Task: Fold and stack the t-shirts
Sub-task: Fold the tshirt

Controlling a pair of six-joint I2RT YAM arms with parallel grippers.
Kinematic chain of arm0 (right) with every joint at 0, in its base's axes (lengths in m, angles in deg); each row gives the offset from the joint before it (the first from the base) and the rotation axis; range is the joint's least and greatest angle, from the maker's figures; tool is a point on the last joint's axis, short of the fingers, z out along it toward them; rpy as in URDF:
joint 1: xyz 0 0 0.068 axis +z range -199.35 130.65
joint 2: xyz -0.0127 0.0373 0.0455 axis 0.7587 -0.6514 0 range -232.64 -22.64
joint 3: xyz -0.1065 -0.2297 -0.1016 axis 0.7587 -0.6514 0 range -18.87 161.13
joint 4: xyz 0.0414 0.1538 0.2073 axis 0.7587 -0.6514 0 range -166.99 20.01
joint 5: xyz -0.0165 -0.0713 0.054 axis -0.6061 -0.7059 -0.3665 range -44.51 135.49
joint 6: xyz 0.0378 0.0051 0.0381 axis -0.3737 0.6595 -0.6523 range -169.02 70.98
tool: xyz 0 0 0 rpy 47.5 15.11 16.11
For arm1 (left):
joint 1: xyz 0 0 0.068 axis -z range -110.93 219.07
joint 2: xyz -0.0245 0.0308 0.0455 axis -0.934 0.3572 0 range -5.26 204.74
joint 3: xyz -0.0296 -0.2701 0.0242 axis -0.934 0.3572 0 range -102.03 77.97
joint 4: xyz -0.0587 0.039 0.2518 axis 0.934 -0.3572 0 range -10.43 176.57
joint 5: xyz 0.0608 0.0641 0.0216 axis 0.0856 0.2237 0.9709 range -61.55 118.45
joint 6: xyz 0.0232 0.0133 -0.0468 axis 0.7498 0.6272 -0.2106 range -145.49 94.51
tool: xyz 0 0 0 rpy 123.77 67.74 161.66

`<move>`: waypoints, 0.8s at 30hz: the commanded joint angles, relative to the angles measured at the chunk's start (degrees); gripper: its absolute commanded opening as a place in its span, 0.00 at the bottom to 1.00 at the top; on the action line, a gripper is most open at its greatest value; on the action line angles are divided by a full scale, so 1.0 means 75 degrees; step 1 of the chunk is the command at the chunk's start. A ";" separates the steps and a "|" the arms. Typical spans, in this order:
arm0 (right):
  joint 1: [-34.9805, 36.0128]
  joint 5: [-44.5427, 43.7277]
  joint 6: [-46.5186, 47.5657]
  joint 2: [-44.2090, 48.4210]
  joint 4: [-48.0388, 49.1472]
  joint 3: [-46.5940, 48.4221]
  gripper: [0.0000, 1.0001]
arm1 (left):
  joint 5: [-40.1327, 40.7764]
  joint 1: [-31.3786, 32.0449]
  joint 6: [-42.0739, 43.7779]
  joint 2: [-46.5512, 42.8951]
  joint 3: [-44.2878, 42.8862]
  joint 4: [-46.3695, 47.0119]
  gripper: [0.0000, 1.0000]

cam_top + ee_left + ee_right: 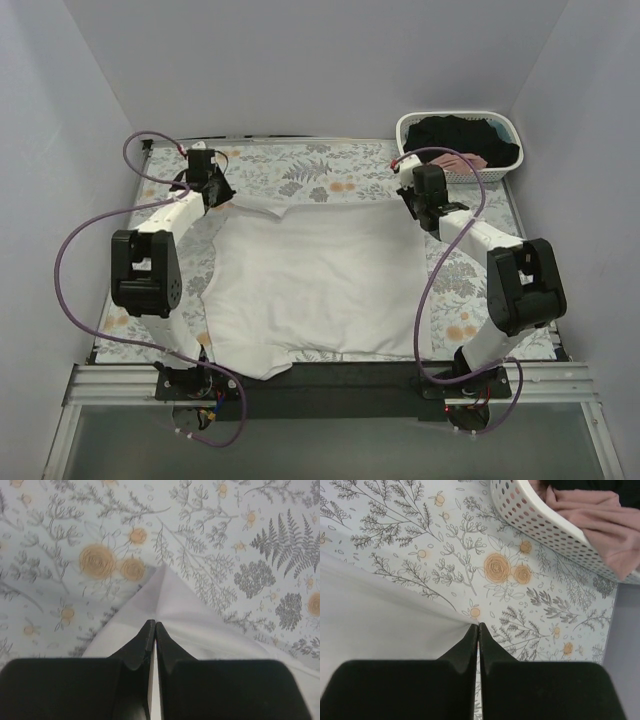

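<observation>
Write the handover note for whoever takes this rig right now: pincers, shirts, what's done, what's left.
Left pincer: shut on the white t-shirt at its far left corner.
Right pincer: shut on the same shirt's far right corner, near the basket.
The white t-shirt lies spread mostly flat on the tablecloth between the arms.
The black t-shirt, pink t-shirt and blue-teal t-shirt sit in the basket.
Done: nothing folded or stacked.
Left: fold the white one, then the other three, and stack them.
</observation>
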 commanded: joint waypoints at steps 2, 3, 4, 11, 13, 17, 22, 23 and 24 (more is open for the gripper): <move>-0.0019 -0.0101 -0.0888 0.0763 -0.0356 -0.0527 0.01 | 0.0187 -0.0084 -0.0529 -0.1382 0.0768 -0.0839 0.00; -0.0019 0.0003 -0.1133 0.0844 -0.0693 -0.0620 0.01 | 0.0245 -0.0084 -0.0669 -0.1767 0.0885 -0.0945 0.00; -0.0019 0.0074 -0.1263 0.0984 -0.0859 -0.0656 0.01 | 0.0280 -0.0084 -0.0729 -0.1945 0.1095 -0.1213 0.00; 0.0005 0.0356 -0.2611 0.1735 -0.1728 -0.1428 0.01 | 0.0491 -0.0095 -0.1151 -0.3270 0.2091 -0.2047 0.00; 0.0005 0.0275 -0.2729 0.1969 -0.1728 -0.1814 0.01 | 0.0410 -0.0107 -0.1303 -0.3562 0.2339 -0.2176 0.00; -0.0007 0.0192 -0.2916 0.2146 -0.1833 -0.2109 0.01 | 0.0234 -0.0107 -0.1630 -0.3984 0.2878 -0.2434 0.00; -0.0007 0.0309 -0.3057 0.2333 -0.2033 -0.2226 0.01 | 0.0502 -0.0119 -0.1795 -0.4524 0.3639 -0.2388 0.00; 0.0005 0.0379 -0.3057 0.2334 -0.2021 -0.2250 0.01 | 0.0642 -0.0119 -0.1819 -0.4560 0.3722 -0.2341 0.00; 0.0005 0.0484 -0.3103 0.2322 -0.2033 -0.2285 0.01 | 0.0644 -0.0131 -0.1831 -0.4525 0.3792 -0.2283 0.00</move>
